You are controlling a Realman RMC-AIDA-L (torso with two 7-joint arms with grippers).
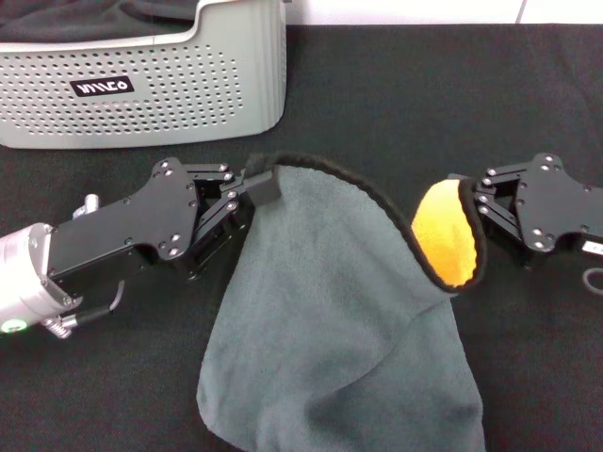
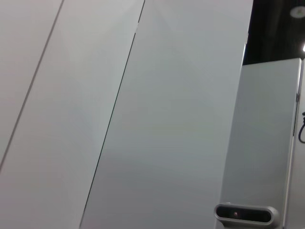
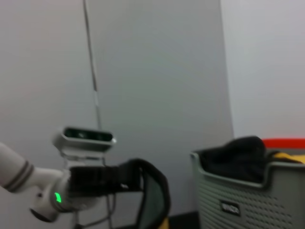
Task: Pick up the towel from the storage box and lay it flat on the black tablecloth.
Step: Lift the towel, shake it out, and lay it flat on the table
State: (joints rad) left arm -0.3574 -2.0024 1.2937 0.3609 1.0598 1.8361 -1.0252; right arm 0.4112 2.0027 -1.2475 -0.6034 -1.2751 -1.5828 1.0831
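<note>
Towel (image 1: 330, 320) is hanging between both grippers above the black tablecloth (image 1: 396, 104), at five o'clock from the storage box (image 1: 188, 85). Left gripper (image 1: 256, 186) and right gripper (image 1: 468, 218) are each pinching a top corner. Lowering and spreading it flat looks next.

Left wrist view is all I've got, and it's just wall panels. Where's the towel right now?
Observer: The towel is out of the box. It is held up over the tablecloth, with the left pincer shut on one top corner and the right pincer on the other.
Operator: Is it flat?
Observer: No. It sags between the pincers, and the right corner is folded over, showing an orange underside.
</note>
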